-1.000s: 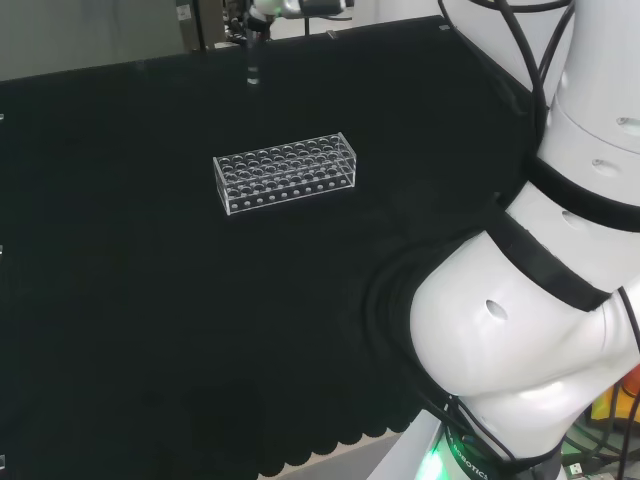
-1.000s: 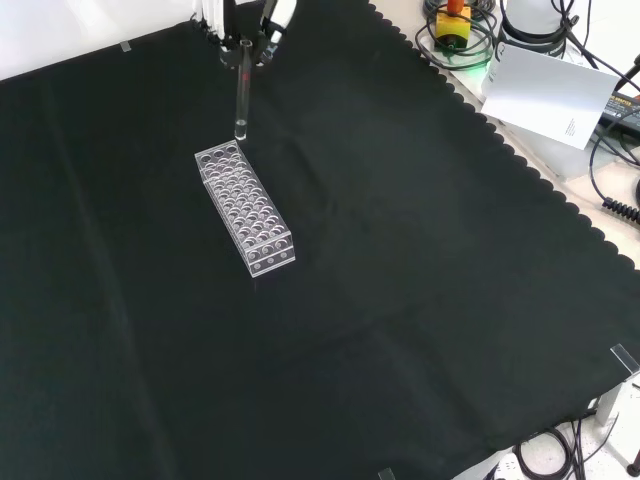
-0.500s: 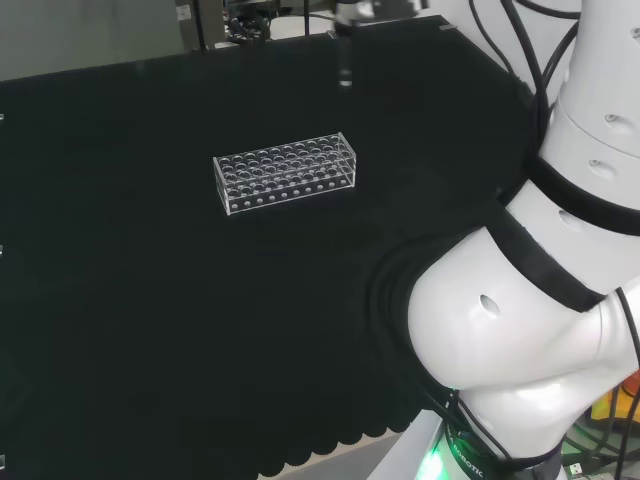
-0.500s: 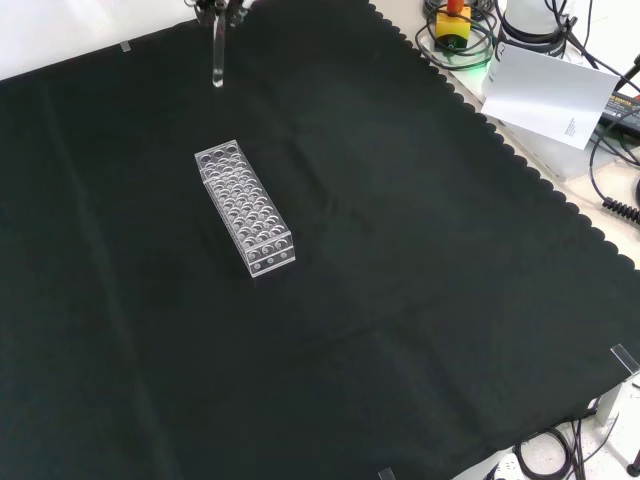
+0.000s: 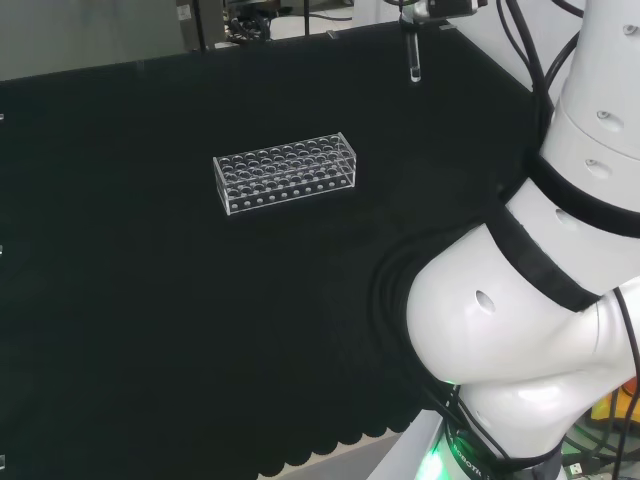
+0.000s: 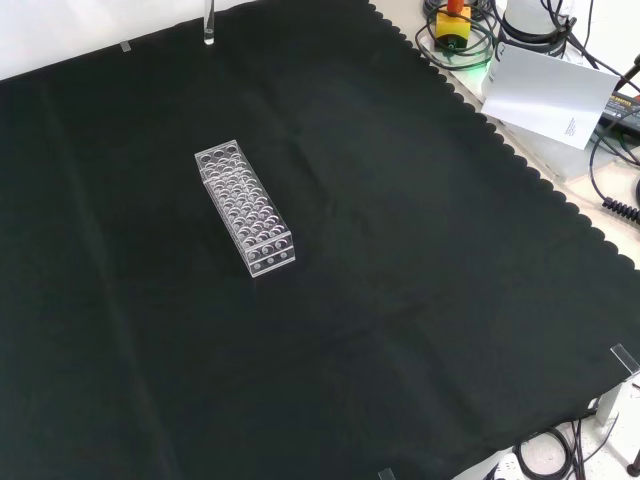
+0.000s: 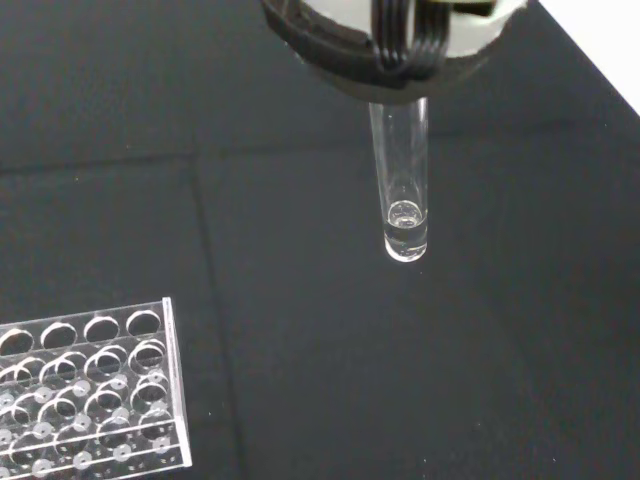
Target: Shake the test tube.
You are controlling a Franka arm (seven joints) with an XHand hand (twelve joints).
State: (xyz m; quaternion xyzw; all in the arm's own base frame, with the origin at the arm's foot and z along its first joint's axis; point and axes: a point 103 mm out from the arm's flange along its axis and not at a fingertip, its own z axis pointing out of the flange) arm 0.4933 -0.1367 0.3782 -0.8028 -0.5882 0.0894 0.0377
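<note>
In the head view, a clear test tube (image 5: 414,58) is seen hanging upright near the top edge, to the right of centre and high above the black cloth (image 5: 150,330). Its upper end is held by the hand (image 5: 435,6), of which a small part shows at the frame's top. A clear plastic test tube rack (image 5: 286,172) stands on the cloth, well apart from the tube, lower and to the left. The arm's white links (image 5: 560,300) are seen at the right.

In the front view, the tube's lower end (image 6: 209,25) is seen at the top edge, left of centre, with the rack (image 6: 246,207) well below it on the cloth. A white sheet of paper (image 6: 548,82) lies beyond the cloth's scalloped edge at upper right; its small print cannot be read.

In the wrist view, the tube (image 7: 402,185) is seen gripped at its upper end, the fingers (image 7: 400,45) being closed on it. The tube holds a little clear liquid at its bottom. A corner of the rack (image 7: 95,395) is seen beside it, apart from the tube. No legible writing is found on the tube or rack.
</note>
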